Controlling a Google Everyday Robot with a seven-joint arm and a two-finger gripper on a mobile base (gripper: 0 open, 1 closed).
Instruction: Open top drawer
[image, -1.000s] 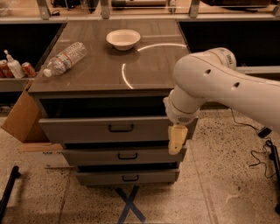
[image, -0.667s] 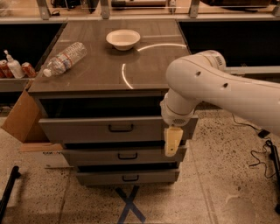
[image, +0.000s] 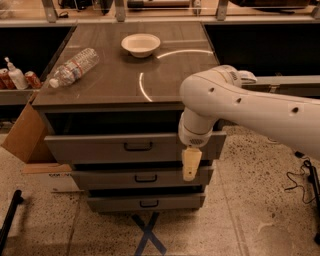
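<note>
The wide grey flat-fronted top drawer (image: 95, 148) is drawn partly out; its black bar handle (image: 138, 146) is centred. The cream gripper (image: 191, 165) is held before its right end.

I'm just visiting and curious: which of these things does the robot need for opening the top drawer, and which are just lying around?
For the job:
top drawer
its black handle
gripper, hanging at the drawer front's right end

Just lying about:
bowl
water bottle
cardboard box
middle drawer
bottom drawer
</note>
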